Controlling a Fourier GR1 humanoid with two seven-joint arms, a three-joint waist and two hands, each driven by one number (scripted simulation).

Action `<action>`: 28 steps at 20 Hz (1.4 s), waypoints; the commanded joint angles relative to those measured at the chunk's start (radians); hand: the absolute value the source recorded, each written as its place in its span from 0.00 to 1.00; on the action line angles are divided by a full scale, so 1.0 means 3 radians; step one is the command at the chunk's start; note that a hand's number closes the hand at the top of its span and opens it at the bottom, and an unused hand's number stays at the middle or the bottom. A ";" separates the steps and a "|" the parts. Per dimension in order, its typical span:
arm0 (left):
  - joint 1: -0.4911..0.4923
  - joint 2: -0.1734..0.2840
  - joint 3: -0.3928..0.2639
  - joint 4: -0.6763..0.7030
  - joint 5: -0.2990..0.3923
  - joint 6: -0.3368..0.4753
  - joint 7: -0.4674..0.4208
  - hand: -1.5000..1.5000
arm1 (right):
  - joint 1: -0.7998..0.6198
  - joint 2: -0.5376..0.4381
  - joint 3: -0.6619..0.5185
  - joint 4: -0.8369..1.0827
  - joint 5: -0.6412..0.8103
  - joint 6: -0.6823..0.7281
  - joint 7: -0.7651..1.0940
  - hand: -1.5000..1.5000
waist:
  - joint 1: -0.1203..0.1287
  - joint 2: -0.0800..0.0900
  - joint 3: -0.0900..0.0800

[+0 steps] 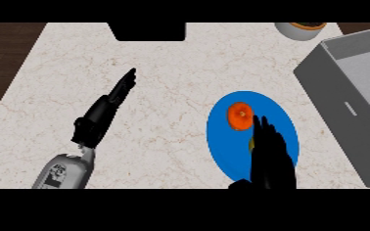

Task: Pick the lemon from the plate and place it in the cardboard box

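**Desk:** Above the marble bench (180, 78), the right hand (271, 151) rises from six o'clock over the blue plate (220, 142), fingers straight and pressed together, pointing to twelve. What is the orange thing?

**Photographer:** A round orange fruit (240, 115) sits at the plate's eleven o'clock, just left of the fingertips and nearly touching them. A sliver of yellow-green shows at the hand's left edge, likely the lemon (251, 144), mostly hidden beneath the fingers. Nothing is held.

**Desk:** The risk?

**Photographer:** Two, in my judgement. The hand covers its own target, so closing blind could nudge the lemon across the plate toward the orange fruit, or catch the wrong fruit altogether. And straight fingers sliding over a round fruit may roll it off the rim.

**Desk:** And the box?

**Photographer:** The grey box (339, 88), grey rather than cardboard brown, lies at the plate's two o'clock, open side up. Its near wall stands between plate and cavity; a low carry could clip it.

**Desk:** The other arm?

**Photographer:** The left hand (108, 107) rests at nine o'clock, fingers straight, holding nothing, well apart.
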 commanded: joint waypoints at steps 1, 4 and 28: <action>0.0085 -0.0053 0.0066 -0.0033 -0.0093 -0.0098 0.0005 0.50 | 0.0200 0.0038 0.0187 -0.0103 0.0205 -0.0053 0.0104 0.00 | -0.0006 -0.0003 0.0000; -0.0184 -0.0104 0.0222 0.0242 -0.0101 -0.0190 -0.0031 0.50 | 0.0096 0.0010 -0.0074 -0.0134 0.0048 0.0111 0.0025 0.00 | -0.0011 -0.0001 0.0000; 0.0123 -0.0234 0.0423 -0.0292 -0.0306 -0.0436 0.0180 0.50 | -0.0040 0.0085 -0.0516 0.1131 -0.0017 -0.0277 -0.0536 0.00 | 0.0008 -0.0001 0.0001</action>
